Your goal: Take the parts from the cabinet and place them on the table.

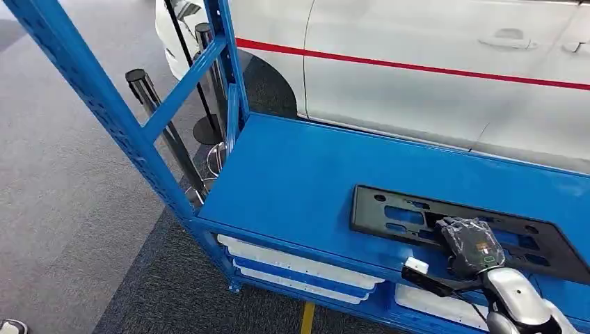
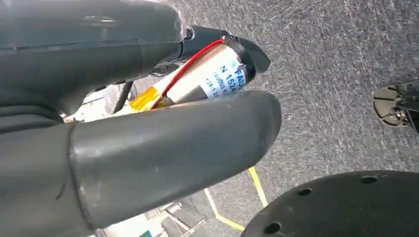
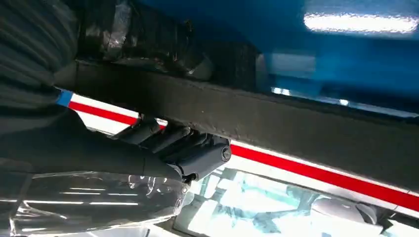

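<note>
A flat black plastic frame part (image 1: 403,216) with cut-outs lies on the blue cabinet shelf (image 1: 292,174), toward its right front. My right hand (image 1: 472,247), covered in clear film, rests on the part's near edge. In the right wrist view that hand (image 3: 163,148) grips the part's black bar (image 3: 296,123), dark fingers (image 3: 192,153) curled round it on one side and the palm on the other. In the left wrist view my left hand (image 2: 148,148) hangs above the grey carpet, its thumb and fingers straight and apart, holding nothing.
Blue uprights and a cross brace (image 1: 111,104) frame the cabinet's left end. White flat parts (image 1: 299,268) lie on the shelf below. A white car (image 1: 431,62) with a red stripe stands just behind the cabinet. Chrome barrier posts (image 1: 163,129) stand at its left on grey carpet.
</note>
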Available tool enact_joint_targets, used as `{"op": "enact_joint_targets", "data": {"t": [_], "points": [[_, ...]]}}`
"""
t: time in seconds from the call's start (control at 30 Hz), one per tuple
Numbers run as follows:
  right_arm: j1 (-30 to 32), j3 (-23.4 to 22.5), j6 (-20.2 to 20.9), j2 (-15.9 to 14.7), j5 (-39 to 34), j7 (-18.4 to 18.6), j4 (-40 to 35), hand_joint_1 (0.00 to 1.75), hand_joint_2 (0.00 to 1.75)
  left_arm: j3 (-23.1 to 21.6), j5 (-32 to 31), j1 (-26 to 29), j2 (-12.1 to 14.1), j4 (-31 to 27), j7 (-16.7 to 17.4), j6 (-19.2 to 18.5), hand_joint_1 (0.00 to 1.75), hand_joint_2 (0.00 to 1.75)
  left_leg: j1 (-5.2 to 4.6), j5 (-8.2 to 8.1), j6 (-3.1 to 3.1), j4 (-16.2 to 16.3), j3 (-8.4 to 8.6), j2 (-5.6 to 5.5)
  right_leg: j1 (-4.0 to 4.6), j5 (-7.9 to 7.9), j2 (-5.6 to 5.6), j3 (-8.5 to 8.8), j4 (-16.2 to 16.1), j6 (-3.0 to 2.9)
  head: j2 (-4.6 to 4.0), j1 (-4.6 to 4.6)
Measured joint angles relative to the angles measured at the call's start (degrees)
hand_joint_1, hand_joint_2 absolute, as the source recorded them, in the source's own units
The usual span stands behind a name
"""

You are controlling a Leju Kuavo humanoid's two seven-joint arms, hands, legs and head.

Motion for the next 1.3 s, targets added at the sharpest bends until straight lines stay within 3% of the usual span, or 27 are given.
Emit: {"op": "enact_joint_targets", "data": {"t": [0.07,0.1,0.53,0.87,0.9,0.93,0.97,1.0,1.07,1.1,1.13,1.17,1.2,1.27,1.3], "points": [[0.05,-0.02,0.07,0.09,-0.02,-0.02,0.00,1.75,1.75,0.00,0.22,0.00,-0.09,0.18,-0.48,-0.07,0.00,0.00,0.00,0.00,0.00,0.00,0.02,0.00,0.00,0.00,0.00,0.01,0.00,0.00,0.00,0.00],[0.17,-0.04,0.09,0.13,-0.02,-0.02,0.00,1.75,1.75,0.00,0.42,0.00,-0.13,0.22,-0.74,-0.15,0.00,1.75,0.00,0.00,0.00,0.00,0.03,0.00,0.00,0.00,0.00,0.03,0.00,0.00,0.00,0.00],[1.62,-1.42,0.81,0.02,0.02,0.15,-1.99,1.75,1.75,0.02,2.56,0.00,-0.48,0.48,-2.56,-0.61,0.00,1.75,0.00,0.00,0.00,0.00,0.11,0.01,0.01,0.00,0.01,0.09,0.00,0.00,0.00,0.00],[4.66,-5.74,-5.68,-2.14,2.69,0.66,-8.32,1.75,1.75,-0.46,2.82,0.01,-0.72,0.52,-2.86,0.70,0.00,1.75,-0.02,-0.06,0.00,0.03,0.08,0.01,-0.05,0.00,-0.03,0.08,-0.01,0.01,0.00,0.00],[5.15,-6.73,-7.31,-2.62,3.10,0.02,-9.87,1.75,1.75,-0.68,2.82,0.06,-0.59,0.76,-2.86,0.89,0.00,1.75,-0.44,-0.05,0.39,0.50,0.04,0.02,-0.48,0.65,-0.14,0.22,-0.59,0.84,0.00,-0.02],[5.73,-7.81,-8.71,-3.41,3.56,-0.40,-11.50,1.75,1.75,-0.98,2.82,0.08,-0.66,0.87,-2.84,1.16,0.00,1.75,-0.47,0.88,1.11,-0.26,0.33,-0.03,-0.48,1.07,0.02,0.60,-1.37,1.19,0.00,0.00],[6.70,-9.40,-10.15,-4.38,3.98,-0.87,-13.76,1.75,1.75,-1.29,2.82,0.00,-0.78,0.92,-2.73,1.18,0.00,1.75,0.49,2.26,1.90,-3.34,1.71,0.06,-0.19,0.48,-0.02,0.65,-1.41,1.20,0.00,0.02],[7.55,-11.02,-11.39,-5.05,4.42,-1.29,-15.59,1.75,1.75,-1.47,2.80,-0.12,-1.05,0.94,-2.49,1.16,0.00,1.75,0.31,3.02,2.20,-4.02,1.94,0.37,-0.16,-0.69,0.02,0.33,-0.53,1.17,0.00,0.04],[8.60,-13.69,-12.22,-6.45,5.07,-1.84,-18.67,1.75,1.75,-1.99,2.73,-0.07,-1.18,0.94,-2.34,1.14,0.00,1.75,0.55,3.19,2.34,-4.38,1.94,0.48,-0.16,-4.93,0.16,-2.40,6.25,1.42,0.00,0.11],[9.47,-14.74,-12.28,-6.78,5.49,-2.10,-19.85,1.75,1.75,-2.34,2.58,-0.02,-1.31,0.94,-2.23,1.14,0.00,1.75,0.64,3.07,2.24,-4.15,1.84,0.54,-0.44,-6.81,0.14,-4.27,10.85,1.76,0.00,0.09],[10.50,-15.71,-12.26,-7.32,5.81,-2.27,-20.87,1.75,1.75,-2.60,2.36,-0.03,-1.40,0.96,-2.06,1.14,0.00,1.75,0.80,2.93,2.10,-3.77,1.65,0.55,-0.79,-7.34,0.10,-5.43,13.57,2.14,0.00,0.09],[11.52,-16.40,-12.24,-7.74,6.06,-2.45,-21.71,1.75,1.75,-2.78,2.34,-0.04,-1.51,0.96,-1.97,1.14,0.00,1.75,1.08,2.74,1.81,-3.29,1.36,0.53,-1.18,-6.54,0.07,-5.49,13.82,2.55,0.00,0.11],[12.20,-17.01,-12.22,-8.18,6.27,-2.62,-22.45,1.75,1.75,-2.86,2.34,-0.02,-1.66,0.96,-1.88,1.11,0.00,1.75,1.46,2.42,1.34,-2.55,0.93,0.47,-1.65,-4.61,-0.04,-4.24,11.43,3.13,0.00,0.11],[12.99,-18.09,-12.24,-8.89,6.71,-2.75,-23.65,1.75,1.75,-3.21,2.32,-0.01,-1.88,0.96,-1.60,1.03,0.00,1.75,2.40,1.39,-0.06,-0.41,-0.11,0.43,-2.73,-0.48,-0.42,0.69,2.27,4.59,0.00,0.11],[13.54,-18.54,-12.26,-8.92,6.84,-2.80,-23.87,1.75,1.75,-3.45,2.29,-0.04,-1.70,1.03,-1.42,1.03,0.00,1.75,2.25,0.76,-0.98,0.77,-0.83,0.37,-2.40,-2.73,0.00,0.91,1.49,5.03,0.00,0.15]]}}
